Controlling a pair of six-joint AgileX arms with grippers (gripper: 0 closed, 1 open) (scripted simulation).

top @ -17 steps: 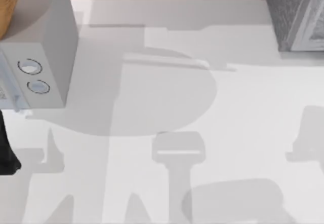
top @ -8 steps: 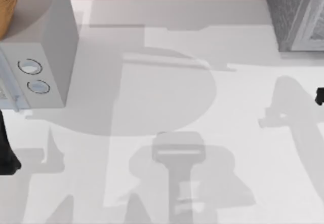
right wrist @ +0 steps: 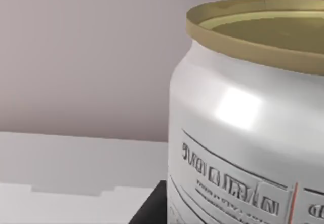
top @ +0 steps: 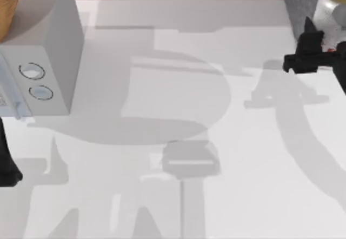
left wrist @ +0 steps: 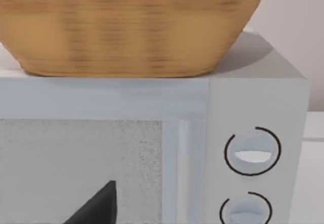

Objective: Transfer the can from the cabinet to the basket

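Right gripper (top: 319, 52), black and two-fingered, sits at the table's far right edge and is clamped on the small white-silver can with the dull gold top (top: 331, 12), holding it up against the dark grey speckled cabinet (top: 296, 4). Wrist cam has that can (right wrist: 253, 133) huge and upright. Over on the left, the orange-brown ribbed basket (left wrist: 126, 26) rests on the pale grey box with two round dials (top: 51, 66). Left arm (top: 6, 163) is parked at the left edge; can't tell its finger state.

Can (right wrist: 238, 133) presents as smooth glossy metal with a dull gold rim, basket (left wrist: 126, 26) as finely ribbed woven fibre, cabinet (top: 297, 1) as rough speckled grey, worktop (top: 178, 206) as smooth matt white.
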